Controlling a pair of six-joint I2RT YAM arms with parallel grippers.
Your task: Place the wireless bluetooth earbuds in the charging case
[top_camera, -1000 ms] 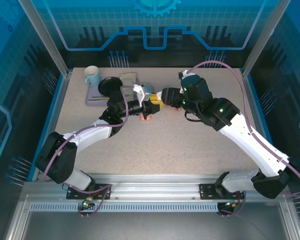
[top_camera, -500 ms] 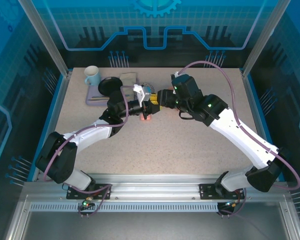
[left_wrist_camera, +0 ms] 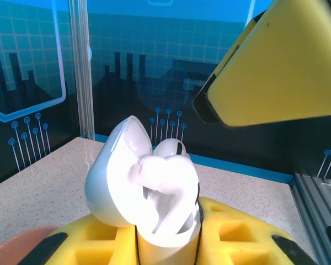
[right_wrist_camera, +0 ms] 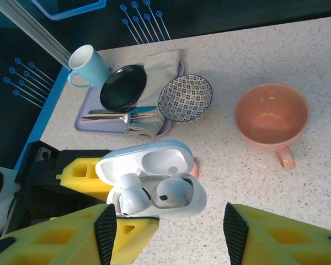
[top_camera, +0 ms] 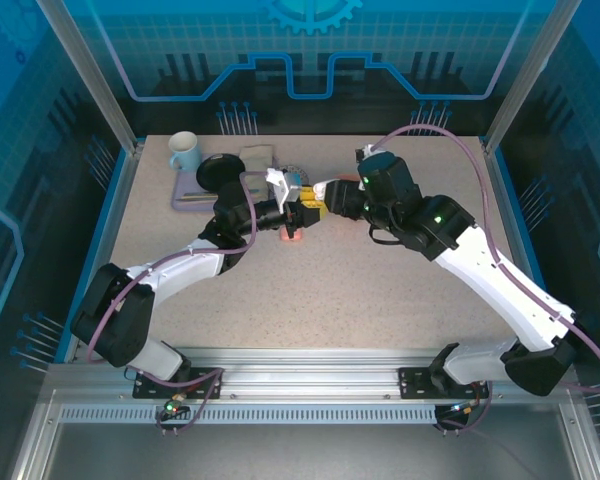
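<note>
Two white earbuds [right_wrist_camera: 131, 194] side by side in the open case [right_wrist_camera: 193, 201], stems down in the wells. From the left wrist, one of them apparently sitting proud and a little tilted rather than fully home. Lid [right_wrist_camera: 146, 160] swung right back. Case clamped low between the yellow fingers of the left gripper [top_camera: 298, 212], over the table [right_wrist_camera: 254, 187]. Just above it the right gripper [right_wrist_camera: 168, 237], jaws spread wide with nothing between them, one fingertip close over the case in the left wrist view.

Main risk, judged from here: an off-centre push on the raised earbud, tipping it out of its well and onto the table. Second: too hard a press, twisting the case in the left grip. Third: shutting the lid on an unseated earbud, jamming it or popping it loose.

Containers:
- Case with both white earbuds.
- Pink mug [right_wrist_camera: 271, 118] to the right, empty.
- Patterned bowl [right_wrist_camera: 185, 98], empty, at the edge of the tray [right_wrist_camera: 83, 126].
- On the tray a black plate [right_wrist_camera: 124, 87], napkin [right_wrist_camera: 160, 66] and cutlery [right_wrist_camera: 121, 115]; beside it a blue mug [right_wrist_camera: 88, 65].

A pink object [right_wrist_camera: 195, 167] tucked under the case, mostly hidden.
</note>
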